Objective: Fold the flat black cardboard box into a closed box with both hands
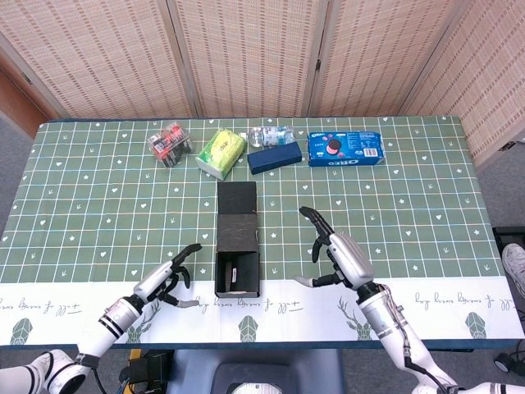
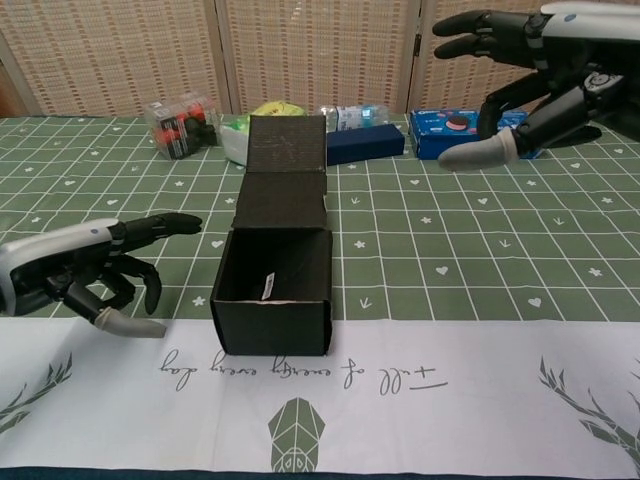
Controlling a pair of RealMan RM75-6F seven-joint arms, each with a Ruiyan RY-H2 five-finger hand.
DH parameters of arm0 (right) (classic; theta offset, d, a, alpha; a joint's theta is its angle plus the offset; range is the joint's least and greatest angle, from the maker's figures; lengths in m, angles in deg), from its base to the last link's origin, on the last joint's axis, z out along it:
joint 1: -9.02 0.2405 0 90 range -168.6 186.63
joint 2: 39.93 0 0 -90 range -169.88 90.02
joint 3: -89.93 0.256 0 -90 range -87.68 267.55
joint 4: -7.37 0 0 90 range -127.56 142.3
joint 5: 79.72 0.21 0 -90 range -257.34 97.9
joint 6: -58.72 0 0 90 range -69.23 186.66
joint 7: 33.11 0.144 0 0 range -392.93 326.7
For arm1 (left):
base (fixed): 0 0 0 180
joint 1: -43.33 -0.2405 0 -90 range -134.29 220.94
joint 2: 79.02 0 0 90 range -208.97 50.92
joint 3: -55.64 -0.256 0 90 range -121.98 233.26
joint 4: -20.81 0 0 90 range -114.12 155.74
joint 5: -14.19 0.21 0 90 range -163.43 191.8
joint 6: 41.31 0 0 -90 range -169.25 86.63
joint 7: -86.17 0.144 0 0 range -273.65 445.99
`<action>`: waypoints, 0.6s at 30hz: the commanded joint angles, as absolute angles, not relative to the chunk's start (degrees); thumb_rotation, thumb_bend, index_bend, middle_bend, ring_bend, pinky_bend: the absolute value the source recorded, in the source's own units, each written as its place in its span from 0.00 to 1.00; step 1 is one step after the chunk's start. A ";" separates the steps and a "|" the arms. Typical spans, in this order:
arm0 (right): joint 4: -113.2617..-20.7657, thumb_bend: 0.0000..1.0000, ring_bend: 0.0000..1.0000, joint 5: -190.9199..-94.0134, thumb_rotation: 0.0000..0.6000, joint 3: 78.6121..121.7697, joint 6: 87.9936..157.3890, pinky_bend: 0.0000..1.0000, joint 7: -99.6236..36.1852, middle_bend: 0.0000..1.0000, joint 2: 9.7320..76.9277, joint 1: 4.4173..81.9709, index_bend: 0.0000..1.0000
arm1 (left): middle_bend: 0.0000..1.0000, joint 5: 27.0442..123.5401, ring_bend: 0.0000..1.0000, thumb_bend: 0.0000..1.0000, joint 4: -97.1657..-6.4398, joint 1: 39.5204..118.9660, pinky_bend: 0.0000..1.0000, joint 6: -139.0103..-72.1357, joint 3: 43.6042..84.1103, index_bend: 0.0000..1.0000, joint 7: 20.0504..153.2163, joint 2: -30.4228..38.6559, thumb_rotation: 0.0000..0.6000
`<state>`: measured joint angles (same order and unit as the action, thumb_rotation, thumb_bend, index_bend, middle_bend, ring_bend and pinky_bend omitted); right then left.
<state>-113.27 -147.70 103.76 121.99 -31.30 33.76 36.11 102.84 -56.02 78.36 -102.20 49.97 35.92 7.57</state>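
Head view shows the black cardboard box [image 1: 237,261] already squared up on the green-checked bench [image 1: 98,205], mouth facing the robot, lid flap [image 1: 237,199] standing up behind, long axis running away; closing remains. Left hand [image 1: 168,279] and right hand [image 1: 338,255] hover alongside, fingers apart, empty.

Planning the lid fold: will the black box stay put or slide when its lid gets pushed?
The black box looks like thin, nearly empty cardboard, so probably light and apt to slide on the smooth tablecloth. Its lid flap stands open and will likely flex. Neither robot hand touches it.
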 commanded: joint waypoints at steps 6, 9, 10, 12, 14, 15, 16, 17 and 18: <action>-113.01 0.09 0.61 -149.42 1.00 102.72 123.02 0.99 -29.62 0.02 33.40 35.32 0.00 | 0.00 100.97 0.53 0.11 -54.92 79.11 0.86 -99.74 52.98 0.00 38.55 11.52 1.00; -112.79 0.09 0.61 -149.93 1.00 102.43 123.33 0.99 -28.65 0.02 33.10 34.98 0.00 | 0.00 100.40 0.53 0.11 -54.46 79.57 0.86 -98.47 53.66 0.00 38.90 12.53 1.00; -112.73 0.09 0.61 -150.09 1.00 102.34 123.42 0.99 -28.23 0.02 32.95 34.84 0.00 | 0.00 100.21 0.53 0.11 -54.41 79.71 0.86 -98.08 53.92 0.00 38.87 12.85 1.00; -112.64 0.09 0.61 -150.41 1.00 102.23 123.62 0.99 -27.70 0.03 32.72 34.65 0.00 | 0.00 100.07 0.53 0.11 -54.25 79.92 0.86 -97.59 54.21 0.00 39.12 13.22 1.00; -112.58 0.09 0.61 -150.75 1.00 102.11 123.79 0.99 -27.16 0.03 32.50 34.46 0.00 | 0.00 99.84 0.53 0.11 -54.14 80.04 0.86 -97.22 54.54 0.00 39.32 13.62 1.00; -112.48 0.09 0.61 -150.95 1.00 102.03 123.94 0.99 -26.81 0.03 32.38 34.32 0.00 | 0.00 99.68 0.53 0.11 -54.13 80.19 0.86 -96.79 54.73 0.00 39.24 13.82 1.00; -112.41 0.09 0.61 -151.11 1.00 101.93 124.05 0.99 -26.54 0.03 32.29 34.20 0.00 | 0.00 99.52 0.53 0.11 -54.19 80.28 0.86 -96.51 54.91 0.00 39.11 13.95 1.00; -112.27 0.09 0.61 -151.32 1.00 101.85 124.19 0.99 -26.18 0.03 32.21 34.06 0.00 | 0.00 99.38 0.53 0.11 -54.19 80.40 0.86 -96.20 55.12 0.00 39.06 14.15 1.00; -112.16 0.09 0.61 -151.49 1.00 101.78 124.27 0.99 -25.95 0.03 32.16 33.98 0.00 | 0.00 99.27 0.53 0.11 -54.13 80.48 0.86 -95.98 55.26 0.00 39.13 14.36 1.00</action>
<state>-112.25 -151.36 101.86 124.18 -26.08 32.23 34.07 99.38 -54.16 80.39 -96.11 55.13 39.14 14.23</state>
